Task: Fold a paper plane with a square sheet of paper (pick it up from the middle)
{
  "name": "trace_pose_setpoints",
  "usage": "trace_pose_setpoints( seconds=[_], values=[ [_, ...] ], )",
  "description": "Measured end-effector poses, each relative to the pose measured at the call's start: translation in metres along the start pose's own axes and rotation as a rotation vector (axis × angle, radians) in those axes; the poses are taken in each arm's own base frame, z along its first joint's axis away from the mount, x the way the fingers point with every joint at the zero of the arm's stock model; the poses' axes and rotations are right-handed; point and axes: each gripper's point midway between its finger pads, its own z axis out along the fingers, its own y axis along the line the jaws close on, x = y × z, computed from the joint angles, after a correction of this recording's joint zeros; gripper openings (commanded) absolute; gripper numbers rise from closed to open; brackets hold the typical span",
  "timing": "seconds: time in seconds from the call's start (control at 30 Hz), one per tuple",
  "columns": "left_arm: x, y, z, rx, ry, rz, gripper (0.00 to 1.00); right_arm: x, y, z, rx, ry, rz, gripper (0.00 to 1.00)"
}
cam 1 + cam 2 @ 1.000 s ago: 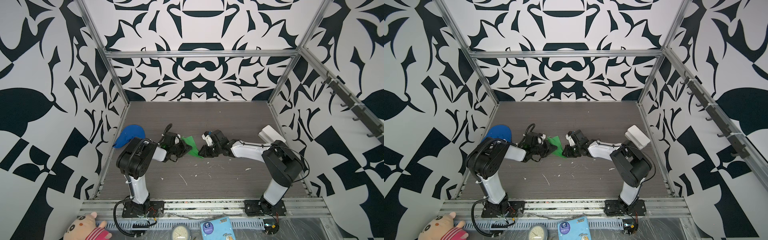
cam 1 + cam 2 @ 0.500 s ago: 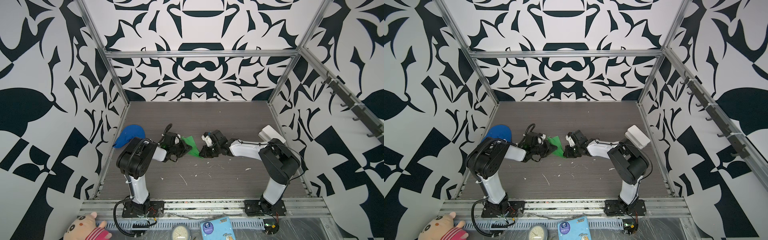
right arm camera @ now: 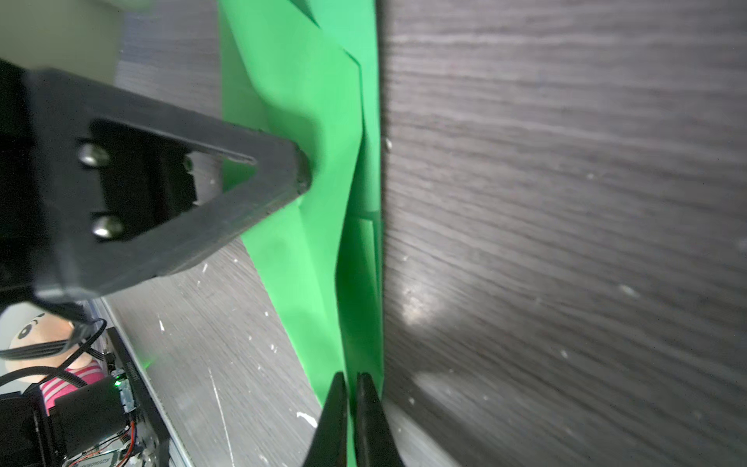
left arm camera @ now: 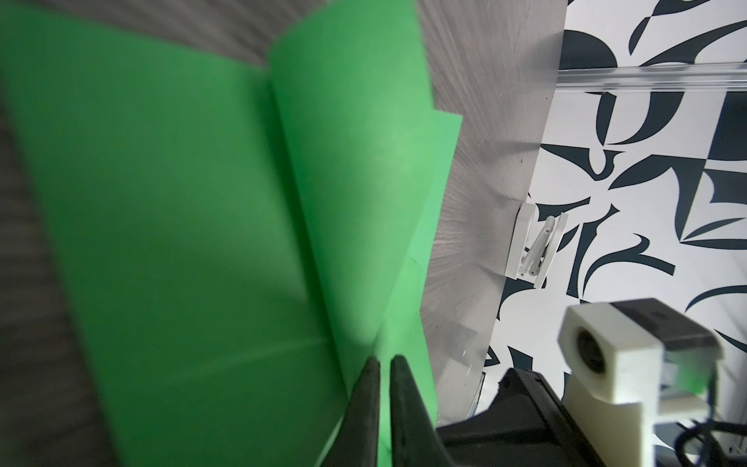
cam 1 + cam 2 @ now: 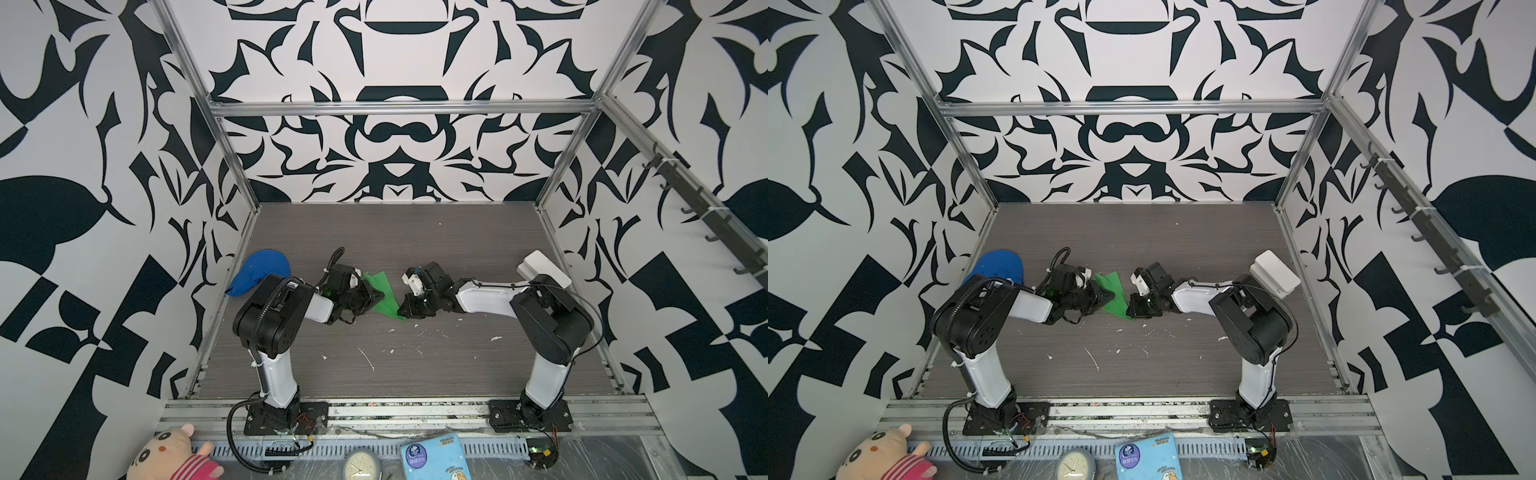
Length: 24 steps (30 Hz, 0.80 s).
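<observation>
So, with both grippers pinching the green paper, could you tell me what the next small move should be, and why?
Probably ease the right gripper slightly away from the left gripper to draw the green paper taut: both are shut on it, at its near tip and its side, and its folded layers gape loosely.

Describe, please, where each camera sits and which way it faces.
Top views: high in front, looking down on the table; both arms whole.
Left wrist: on its arm, along the shut left gripper pinching the green paper.
Right wrist: on its arm, along the shut right gripper pinching it; left gripper opposite.
All show green paper.
</observation>
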Motion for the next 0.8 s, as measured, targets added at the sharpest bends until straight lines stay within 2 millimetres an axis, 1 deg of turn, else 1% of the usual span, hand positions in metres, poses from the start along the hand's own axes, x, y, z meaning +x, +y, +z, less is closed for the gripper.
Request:
trace_pose_setpoints(
  seconds=[0.17, 0.3, 0.6, 0.8],
  values=[
    [0.000, 0.000, 0.000, 0.000, -0.001, 0.000, 0.12, 0.001, 0.000, 0.002, -0.005, 0.004, 0.000, 0.09],
    [0.000, 0.000, 0.000, -0.002, -0.002, -0.001, 0.12, 0.001, 0.000, 0.002, -0.013, 0.002, -0.003, 0.13],
    [0.000, 0.001, 0.000, -0.004, -0.002, -0.002, 0.12, 0.001, 0.007, -0.009, -0.031, -0.010, -0.010, 0.14],
    [0.000, 0.001, 0.000, -0.004, -0.002, -0.002, 0.12, 0.009, 0.001, -0.007, -0.026, 0.009, 0.003, 0.14]
  ],
)
